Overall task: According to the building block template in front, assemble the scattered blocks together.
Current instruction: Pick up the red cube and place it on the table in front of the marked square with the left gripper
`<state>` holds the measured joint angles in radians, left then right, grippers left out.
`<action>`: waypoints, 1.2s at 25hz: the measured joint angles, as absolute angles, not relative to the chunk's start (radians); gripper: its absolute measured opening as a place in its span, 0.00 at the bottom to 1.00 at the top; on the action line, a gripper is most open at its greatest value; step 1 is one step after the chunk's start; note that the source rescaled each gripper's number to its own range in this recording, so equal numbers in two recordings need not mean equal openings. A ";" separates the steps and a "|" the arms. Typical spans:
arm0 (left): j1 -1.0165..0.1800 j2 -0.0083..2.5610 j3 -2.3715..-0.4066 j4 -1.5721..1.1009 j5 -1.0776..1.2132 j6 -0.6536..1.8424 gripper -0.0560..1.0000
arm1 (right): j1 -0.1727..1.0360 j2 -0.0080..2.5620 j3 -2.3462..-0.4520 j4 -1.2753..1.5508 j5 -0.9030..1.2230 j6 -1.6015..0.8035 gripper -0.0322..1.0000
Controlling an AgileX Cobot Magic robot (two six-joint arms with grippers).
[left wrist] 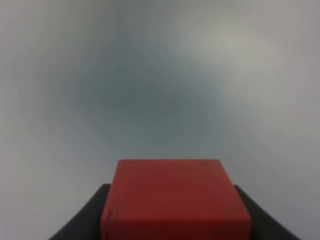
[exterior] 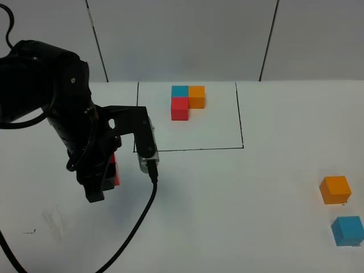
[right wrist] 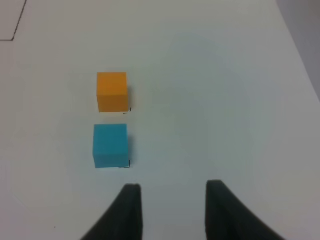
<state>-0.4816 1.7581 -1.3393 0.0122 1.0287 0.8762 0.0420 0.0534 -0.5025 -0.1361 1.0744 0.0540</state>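
A smooth white tabletop (exterior: 239, 199) fills the frame. The bulky black left arm (exterior: 51, 96) stands at the left. The left fingers (left wrist: 87, 222) pinch the matte red cube (left wrist: 175, 200) by two opposite sides, at lower left just outside a thin black outline (exterior: 187, 150). Inside the outline, at upper centre, sits the template (exterior: 187, 101): blue, orange and red cubes in a neat L. At lower right the orange cube (exterior: 335, 189) lies apart from the blue cube (exterior: 347, 230) below it. The dark right fingers (right wrist: 127, 215) are spread and empty, with the blue cube near them, untouched
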 joint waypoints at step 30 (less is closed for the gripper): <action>-0.631 1.995 -1.474 -0.077 0.949 0.917 0.05 | 0.042 0.053 -0.502 -0.136 1.074 0.054 0.03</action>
<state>-0.6305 1.9949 -1.4744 -0.0766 0.9492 0.9175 0.0420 0.0534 -0.5025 -0.1361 1.0744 0.0540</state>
